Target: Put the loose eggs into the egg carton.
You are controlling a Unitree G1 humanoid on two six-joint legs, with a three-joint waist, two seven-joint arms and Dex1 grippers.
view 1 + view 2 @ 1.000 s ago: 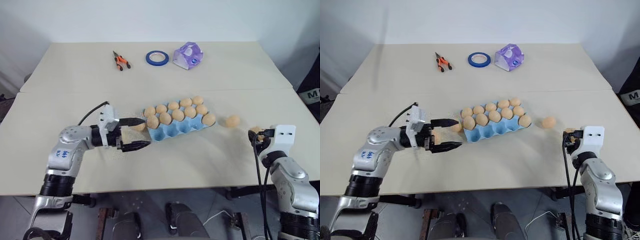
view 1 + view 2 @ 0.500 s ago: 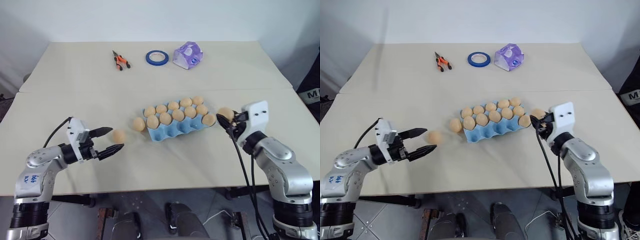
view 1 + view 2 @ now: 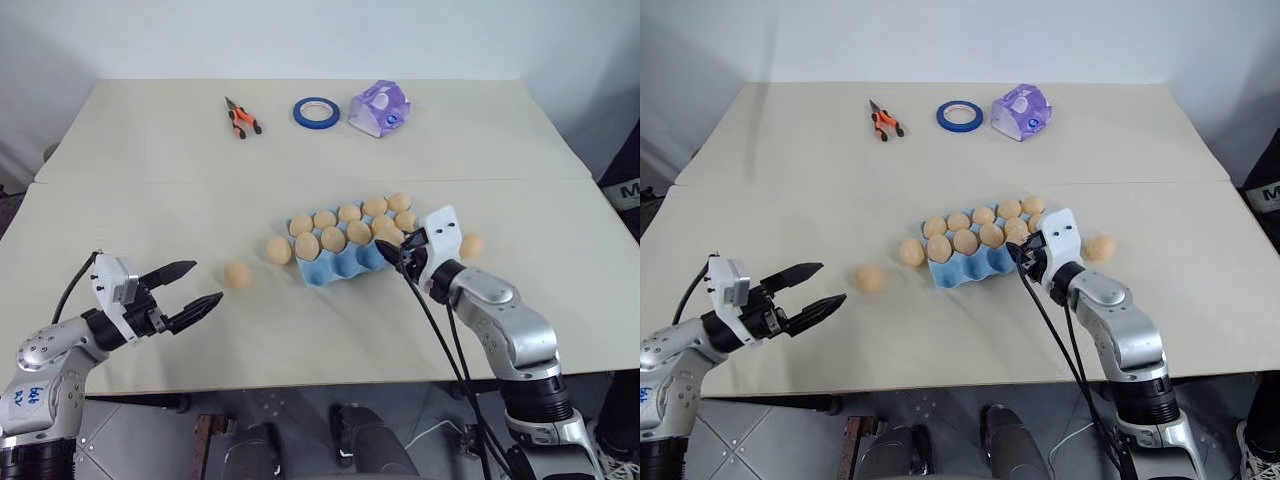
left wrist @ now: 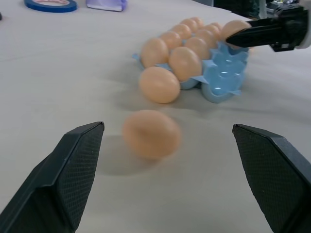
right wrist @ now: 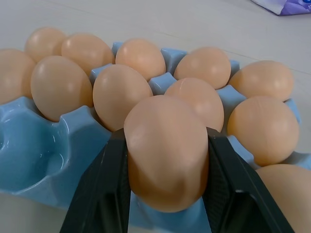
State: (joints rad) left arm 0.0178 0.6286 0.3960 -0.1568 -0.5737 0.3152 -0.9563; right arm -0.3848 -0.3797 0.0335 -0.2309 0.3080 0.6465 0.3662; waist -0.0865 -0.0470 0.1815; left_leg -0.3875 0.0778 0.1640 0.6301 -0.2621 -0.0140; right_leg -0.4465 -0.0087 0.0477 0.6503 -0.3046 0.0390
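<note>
Your right fingers are clamped on an egg, one on each side, its long axis upright between them. They hover over the near row of the carton, whose near cups look vacant, just below and to the left of that egg. That is the relation to mind: the free cups lie under and leftward, so the right arm is the nearer one for this drop.

Your left fingers are spread wide with nothing in them, aimed at a loose egg lying ahead on the table. Another egg rests against the carton's left end, and one more lies right of it.
</note>
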